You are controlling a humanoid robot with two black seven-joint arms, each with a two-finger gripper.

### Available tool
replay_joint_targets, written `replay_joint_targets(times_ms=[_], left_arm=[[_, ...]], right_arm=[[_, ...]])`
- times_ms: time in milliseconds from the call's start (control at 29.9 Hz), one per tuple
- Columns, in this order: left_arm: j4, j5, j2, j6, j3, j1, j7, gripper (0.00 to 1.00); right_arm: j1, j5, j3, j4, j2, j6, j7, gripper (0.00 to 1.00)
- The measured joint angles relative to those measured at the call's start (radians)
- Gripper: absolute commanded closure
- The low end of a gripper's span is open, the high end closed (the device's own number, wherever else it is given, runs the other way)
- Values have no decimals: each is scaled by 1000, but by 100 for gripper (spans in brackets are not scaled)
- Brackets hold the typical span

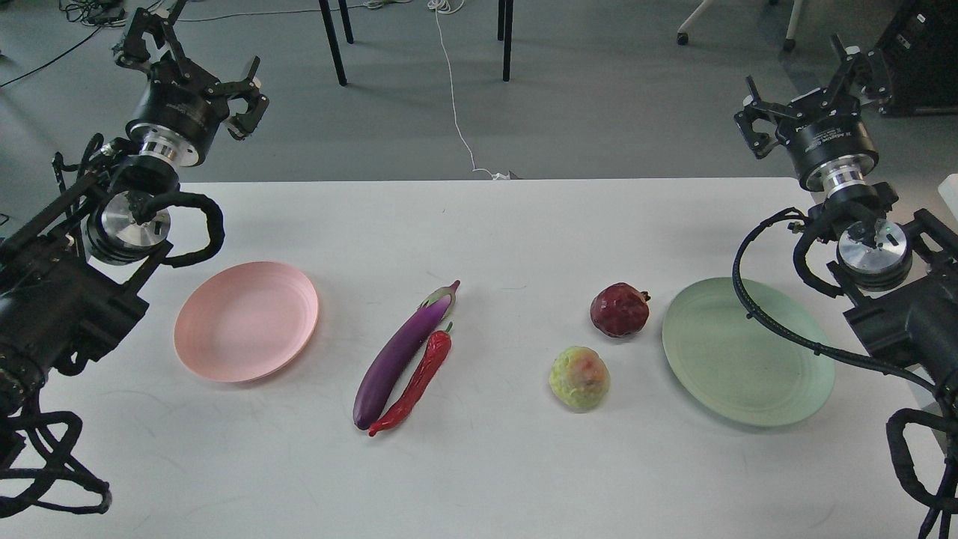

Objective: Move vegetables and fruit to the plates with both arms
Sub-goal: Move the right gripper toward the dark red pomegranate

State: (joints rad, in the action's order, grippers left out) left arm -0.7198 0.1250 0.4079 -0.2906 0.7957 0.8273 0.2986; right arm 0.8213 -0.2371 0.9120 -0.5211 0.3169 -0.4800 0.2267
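A purple eggplant (pixel 406 353) lies diagonally at the table's middle, with a red chili (pixel 416 383) pressed against its right side. To the right sit a dark red wrinkly fruit (pixel 619 309) and, nearer me, a yellow-green bumpy fruit (pixel 579 377). An empty pink plate (pixel 247 320) lies at the left and an empty mint green plate (pixel 748 352) at the right. My left gripper (pixel 196 61) is raised beyond the table's far left corner, open and holding nothing. High at the far right hangs my right gripper (pixel 812 78), also open and empty.
The white table (pixel 494 224) ends at a far edge just short of both grippers. Beyond it are grey floor, black chair legs (pixel 333 41), and a white cable (pixel 456 112). Black cable loops hang from both arms over the table's sides.
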Motion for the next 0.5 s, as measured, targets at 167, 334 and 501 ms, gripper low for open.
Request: replay_joint_targets(times_ms=[167, 334, 501], left_arm=[[0, -4, -1, 0, -6, -11, 34, 2], [-1, -5, 8, -4, -12, -13, 39, 2], [-2, -7, 17, -15, -16, -25, 38, 2]], right_arm=[[6, 6, -17, -1, 20, -3, 0, 1], [74, 43, -163, -16, 97, -6, -5, 1], [287, 101, -554, -47, 147, -5, -7, 1]])
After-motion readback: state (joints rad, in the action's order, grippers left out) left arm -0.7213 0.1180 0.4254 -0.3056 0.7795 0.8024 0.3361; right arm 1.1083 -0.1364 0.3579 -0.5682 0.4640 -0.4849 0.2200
